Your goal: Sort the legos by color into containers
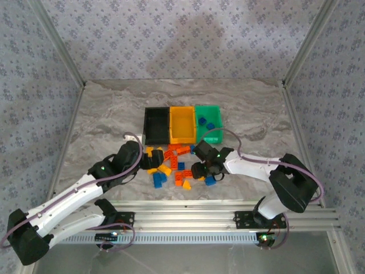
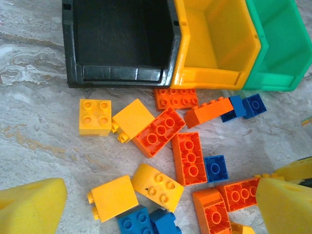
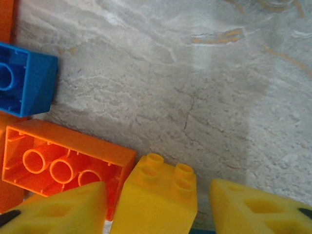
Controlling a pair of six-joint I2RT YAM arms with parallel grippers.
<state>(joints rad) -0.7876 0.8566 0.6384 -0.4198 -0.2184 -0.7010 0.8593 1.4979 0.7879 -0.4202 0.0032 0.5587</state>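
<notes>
Grasp stage: right fingers (image 3: 243, 204) stand released either side of a yellow lego (image 3: 157, 204) on the desk (image 3: 195, 73); left fingers (image 2: 29, 207) hang released above the pile (image 2: 165, 146). Next, probably: clench.

The table (image 1: 114, 108) has a grey marbled top with pale streaks and a few rust-coloured veins (plainest in the wrist views). Three sides are closed in by blue-grey cloth with a small flower print: the far wall (image 1: 182, 40), the left wall (image 1: 28, 114) and the right wall (image 1: 342, 114). A slim metal left post (image 1: 57, 43) and right post (image 1: 311, 40) run up from the table's far corners. Ribbed metal rails (image 1: 194, 214) cross the near edge. The light is soft and even, and the shadows on the marble are faint.
</notes>
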